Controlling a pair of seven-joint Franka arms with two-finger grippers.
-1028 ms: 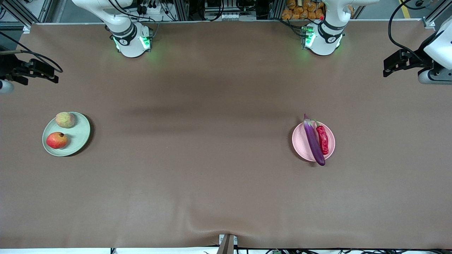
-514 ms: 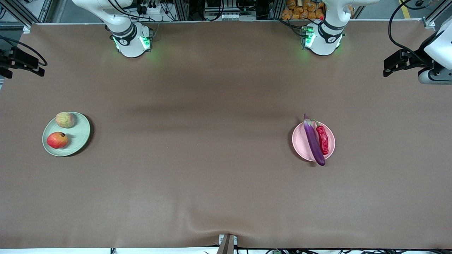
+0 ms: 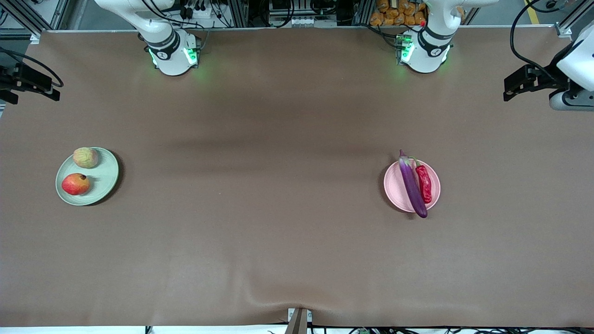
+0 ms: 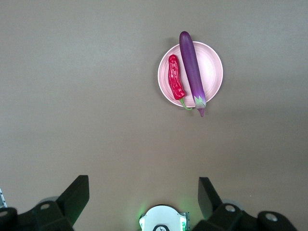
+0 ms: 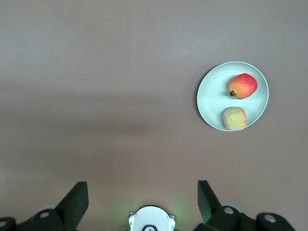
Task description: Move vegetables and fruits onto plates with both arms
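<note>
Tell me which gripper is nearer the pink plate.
Left. The left gripper hangs open, high at its own end nearest the pink plate; the right gripper, also open, is up at the green plate's end.

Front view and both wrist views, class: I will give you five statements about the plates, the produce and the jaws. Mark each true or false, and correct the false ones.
1. The eggplant lies on the pink plate. True.
2. The chili pepper shares a plate with the red fruit. False: it lies beside the eggplant on the pink plate; the red fruit is on the green plate.
3. The yellowish-green fruit sits on the green plate. True.
4. The left gripper holds the eggplant. False: its jaws are open and empty.
5. The right gripper has shut jaws. False: they are open.
</note>
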